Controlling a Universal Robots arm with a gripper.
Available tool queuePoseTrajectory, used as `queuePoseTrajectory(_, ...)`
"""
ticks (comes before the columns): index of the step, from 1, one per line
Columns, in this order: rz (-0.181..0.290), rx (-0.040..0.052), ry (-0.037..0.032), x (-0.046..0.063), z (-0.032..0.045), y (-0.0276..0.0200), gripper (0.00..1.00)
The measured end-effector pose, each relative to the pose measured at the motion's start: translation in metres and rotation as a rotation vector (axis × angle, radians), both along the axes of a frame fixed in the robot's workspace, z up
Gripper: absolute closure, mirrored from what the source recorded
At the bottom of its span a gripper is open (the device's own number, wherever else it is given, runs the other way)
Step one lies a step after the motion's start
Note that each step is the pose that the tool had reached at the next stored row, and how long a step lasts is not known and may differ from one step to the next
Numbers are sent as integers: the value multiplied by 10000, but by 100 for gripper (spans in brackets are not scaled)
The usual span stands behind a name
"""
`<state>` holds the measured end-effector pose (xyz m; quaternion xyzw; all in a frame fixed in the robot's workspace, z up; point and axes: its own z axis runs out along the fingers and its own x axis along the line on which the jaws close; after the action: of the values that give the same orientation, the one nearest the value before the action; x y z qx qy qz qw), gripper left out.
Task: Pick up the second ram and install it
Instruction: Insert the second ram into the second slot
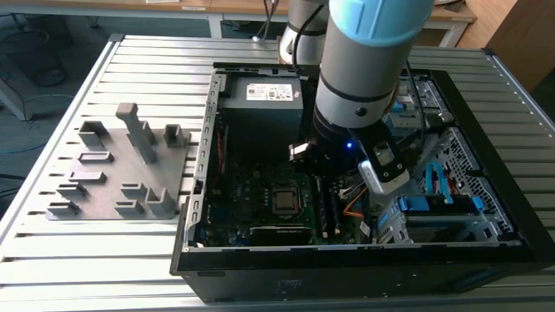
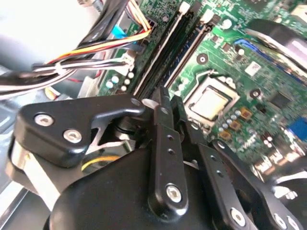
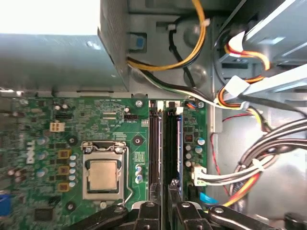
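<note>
A white label [image 1: 270,91] on the power supply [image 1: 260,117], at twelve o'clock from the CPU socket [image 1: 284,200], carries print too small to read.

Computer case [image 1: 260,270] on tabletop [image 1: 104,260]; fixture plate [image 1: 121,166] at its 9 o'clock, exterior view. Inside, RAM slots [image 3: 165,143] beside CPU socket [image 3: 103,175], at 3 o'clock.

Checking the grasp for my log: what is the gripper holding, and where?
Nothing yet: the gripper sits over the memory slots, and its fingers are part open.
</note>
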<state>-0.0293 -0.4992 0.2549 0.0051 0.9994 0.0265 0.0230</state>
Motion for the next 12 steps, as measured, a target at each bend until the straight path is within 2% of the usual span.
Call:
queuePoseTrajectory(1, 1, -4, -1, 0, 40, 3, 80)
queuePoseTrajectory(3, 1, -20, 1, 0, 113, 6, 90)
queuePoseTrajectory(4, 1, -20, -2, 0, 134, 6, 90)
queuePoseTrajectory(12, 0, -19, -4, 0, 142, 6, 90)
